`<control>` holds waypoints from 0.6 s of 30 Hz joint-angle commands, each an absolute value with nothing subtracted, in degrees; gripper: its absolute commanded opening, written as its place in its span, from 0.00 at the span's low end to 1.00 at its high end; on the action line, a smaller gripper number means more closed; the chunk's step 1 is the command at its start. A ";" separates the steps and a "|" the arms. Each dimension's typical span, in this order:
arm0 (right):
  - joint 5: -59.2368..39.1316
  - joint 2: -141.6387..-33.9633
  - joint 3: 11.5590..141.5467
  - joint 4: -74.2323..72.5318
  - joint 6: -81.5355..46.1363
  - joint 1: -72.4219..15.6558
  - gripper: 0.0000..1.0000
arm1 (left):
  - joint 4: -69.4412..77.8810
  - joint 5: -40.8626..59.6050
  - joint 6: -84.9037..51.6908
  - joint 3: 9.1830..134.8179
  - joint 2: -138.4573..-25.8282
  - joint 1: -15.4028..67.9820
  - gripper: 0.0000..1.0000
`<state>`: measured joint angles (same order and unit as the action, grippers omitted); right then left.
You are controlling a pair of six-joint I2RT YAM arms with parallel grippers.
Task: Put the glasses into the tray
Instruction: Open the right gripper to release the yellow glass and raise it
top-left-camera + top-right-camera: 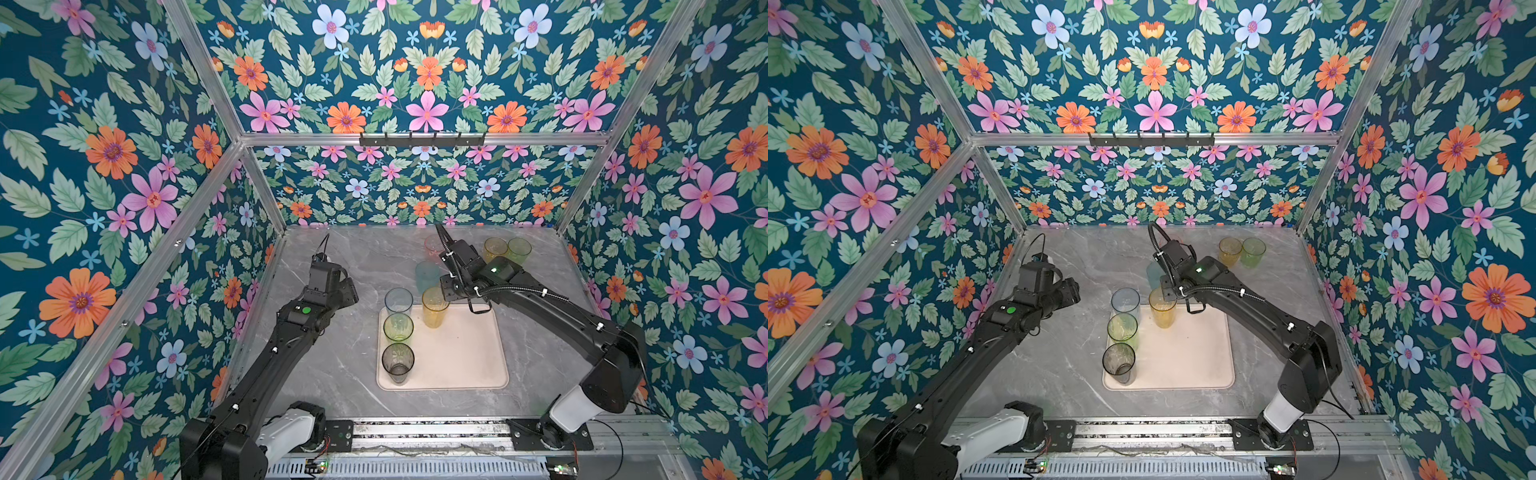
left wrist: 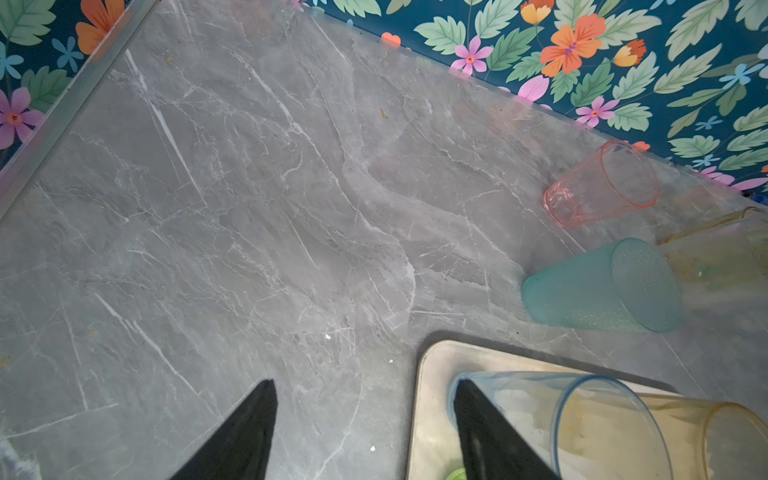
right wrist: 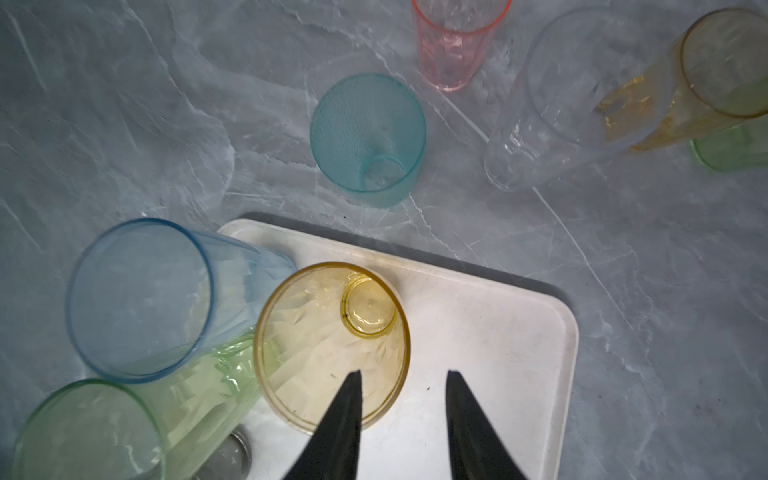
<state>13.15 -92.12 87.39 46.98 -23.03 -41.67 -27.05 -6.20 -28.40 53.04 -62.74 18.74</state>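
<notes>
My right gripper (image 3: 403,372) hangs over the far part of the tray (image 3: 498,332) with its jaws parted. One finger lies over the mouth of the tall amber glass (image 3: 332,345) and the other is outside its rim. Neither clamps the wall as far as I can see, so that glass stands upright on its own, let go. My left gripper (image 2: 365,382) is spread wide above the bare marble table (image 2: 208,208) and grasps nothing. One of its fingers shows in front of the blue-grey glass (image 2: 561,415).

Four glasses stand in the tray. Three run down its left side: the blue-grey one at the far corner, the yellow-green glass (image 1: 398,327) in the middle and the smoky dark glass (image 1: 397,361) at the near corner, rims close together. The tall amber one is just right of the blue-grey one, along the far edge.

Five are on the table. The teal glass (image 1: 424,272) stands just beyond the tray's far edge, with the pink glass (image 3: 453,41) behind it near the back wall (image 1: 415,199). The clear glass (image 3: 552,104) is beside those two. The short amber glass (image 1: 495,249) and the short green glass (image 1: 519,248) sit side by side toward the far right corner.

The middle and right of the tray are bare. The table left of the tray is open as far as the aluminium rail (image 2: 62,116). In both top views my right arm crosses over the clear glass and hides it.
</notes>
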 commanded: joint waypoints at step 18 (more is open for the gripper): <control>12.88 -98.83 97.76 48.06 -21.00 -38.23 0.37 | -27.95 -6.85 -29.00 53.17 -60.69 18.63 0.71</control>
